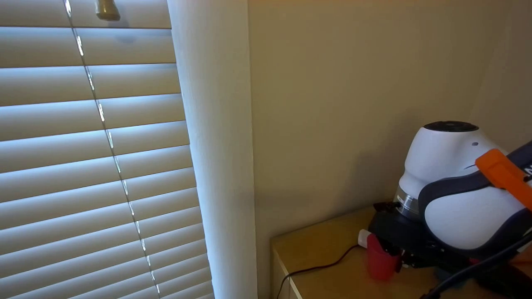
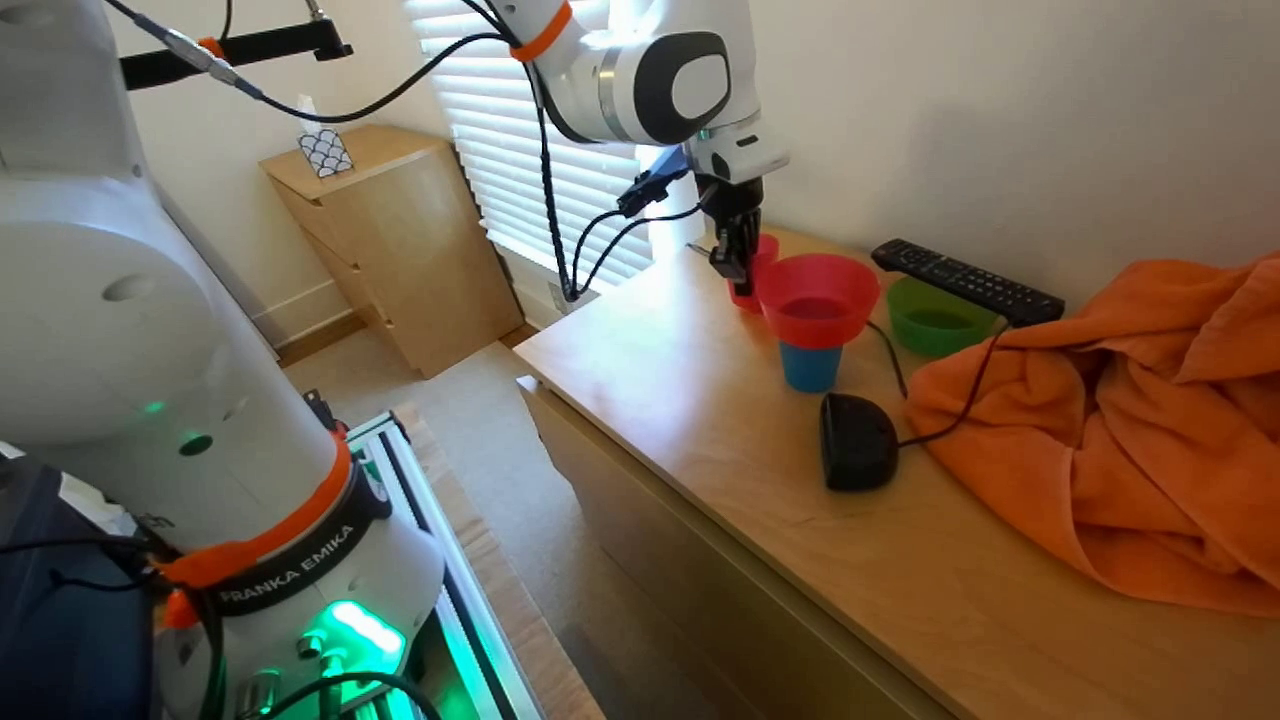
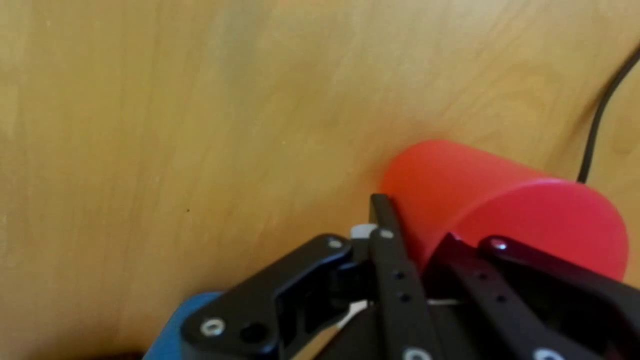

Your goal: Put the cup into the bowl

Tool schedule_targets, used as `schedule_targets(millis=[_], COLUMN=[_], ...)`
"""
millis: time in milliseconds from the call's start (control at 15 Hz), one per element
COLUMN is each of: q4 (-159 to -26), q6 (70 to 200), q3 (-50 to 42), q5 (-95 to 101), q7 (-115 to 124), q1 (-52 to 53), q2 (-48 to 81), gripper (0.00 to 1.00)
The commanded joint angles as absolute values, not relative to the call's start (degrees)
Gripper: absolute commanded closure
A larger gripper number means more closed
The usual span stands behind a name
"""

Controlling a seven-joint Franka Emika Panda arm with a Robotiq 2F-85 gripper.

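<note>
The pink-red cup (image 1: 380, 259) stands on the wooden top near the wall. In an exterior view it (image 2: 766, 255) is partly hidden behind my gripper (image 2: 738, 275). In the wrist view the cup (image 3: 465, 170) shows with its mouth to the right. My gripper (image 3: 417, 220) straddles its wall, one finger outside and one inside the mouth. The fingers are close together, but I cannot tell whether they clamp the wall. The inner fingertip is hidden. A wide red bowl (image 2: 815, 325) appears on top of the blue vessel (image 2: 810, 370). A green bowl (image 2: 930, 335) stands behind.
A black remote (image 2: 965, 280) lies by the green bowl. A white gadget (image 1: 363, 238) with a dark cord (image 1: 316, 268) is beside the cup. A black device (image 2: 858, 442) and an orange cloth (image 2: 1100, 440) lie on the dresser top. The blue vessel (image 3: 187, 320) is close to the gripper.
</note>
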State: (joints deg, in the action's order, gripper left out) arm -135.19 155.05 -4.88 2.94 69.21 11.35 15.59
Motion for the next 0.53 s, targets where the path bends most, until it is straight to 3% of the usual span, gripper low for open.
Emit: schedule_targets(millis=[0,467], q4=[-137.28,-137.88], q6=[149.69,139.26], q3=[-4.09,-1.75], q5=[4.69,15.04], q7=[68.92,72.70], q1=[11.78,9.96], q2=[10.49,-2.97], gripper=[0.99,0.99])
